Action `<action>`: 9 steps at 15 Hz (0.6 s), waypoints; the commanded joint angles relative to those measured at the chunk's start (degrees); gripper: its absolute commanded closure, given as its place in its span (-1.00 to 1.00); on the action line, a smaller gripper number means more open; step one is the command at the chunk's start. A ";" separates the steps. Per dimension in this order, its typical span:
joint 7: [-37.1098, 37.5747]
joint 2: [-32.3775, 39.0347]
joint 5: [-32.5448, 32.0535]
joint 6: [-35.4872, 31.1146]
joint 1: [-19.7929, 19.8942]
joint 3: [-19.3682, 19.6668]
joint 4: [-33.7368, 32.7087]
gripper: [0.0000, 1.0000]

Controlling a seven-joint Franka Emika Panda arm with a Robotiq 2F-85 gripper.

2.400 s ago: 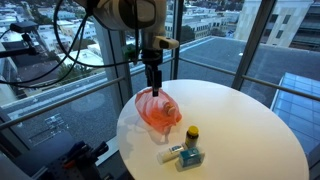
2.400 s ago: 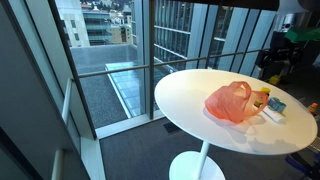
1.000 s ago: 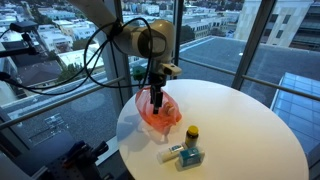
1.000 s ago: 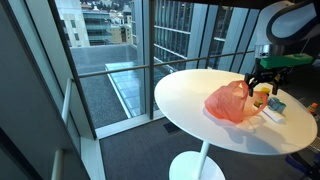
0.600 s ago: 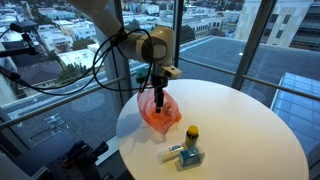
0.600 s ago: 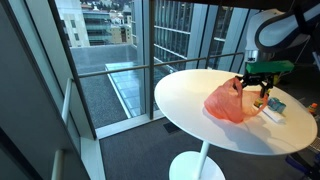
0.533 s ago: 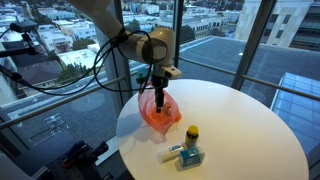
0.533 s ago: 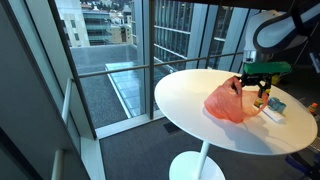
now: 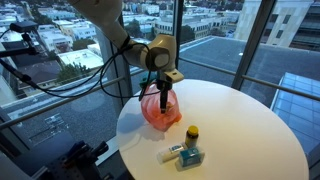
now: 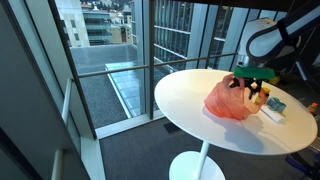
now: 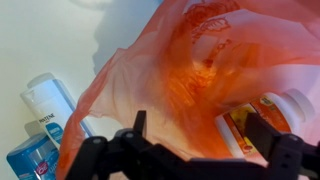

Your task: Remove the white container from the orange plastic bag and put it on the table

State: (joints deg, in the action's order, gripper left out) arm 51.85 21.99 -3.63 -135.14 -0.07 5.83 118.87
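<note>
The orange plastic bag [image 9: 160,110] lies crumpled on the white round table [image 9: 250,125], and shows in both exterior views [image 10: 230,103]. My gripper [image 9: 163,88] is down at the bag's top, also in an exterior view [image 10: 248,82]. In the wrist view the bag [image 11: 190,70] fills most of the frame and my gripper [image 11: 200,135] is open, with a finger on each side of the plastic. A whitish container with an orange-yellow label [image 11: 275,112] shows inside the bag, by the right finger.
A yellow-capped bottle [image 9: 192,133] and a flat white-and-teal item [image 9: 184,155] lie on the table beside the bag; the flat item also shows at the left of the wrist view [image 11: 50,110]. Window glass and a railing stand behind the table.
The arm has come down from above the bag, so the gripper is now at the bag's top. The bag has changed shape; the other items have not moved.
</note>
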 commanded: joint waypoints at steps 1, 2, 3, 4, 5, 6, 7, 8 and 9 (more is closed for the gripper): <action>3.28 2.90 0.91 -1.21 -1.27 1.51 -3.18 -1.00; 3.95 3.47 0.90 -1.46 -1.42 1.67 -3.61 -1.00; 4.66 4.09 0.95 -1.63 -1.56 1.76 -4.18 -1.00; 5.45 4.72 0.96 -1.76 -1.71 1.88 -4.79 -1.00; 6.03 5.37 1.09 -1.87 -1.77 1.91 -5.41 -1.00; 6.67 5.95 1.22 -1.89 -1.81 1.92 -6.03 -1.00; 7.36 6.60 1.52 -1.79 -1.82 1.91 -6.75 -1.00; 8.00 7.15 1.83 -1.56 -1.82 1.87 -7.40 -1.00; 8.67 7.63 2.15 -1.40 -1.86 1.83 -8.03 -1.00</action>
State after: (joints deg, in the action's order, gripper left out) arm 58.52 27.41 -3.28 -136.95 -0.91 6.74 113.97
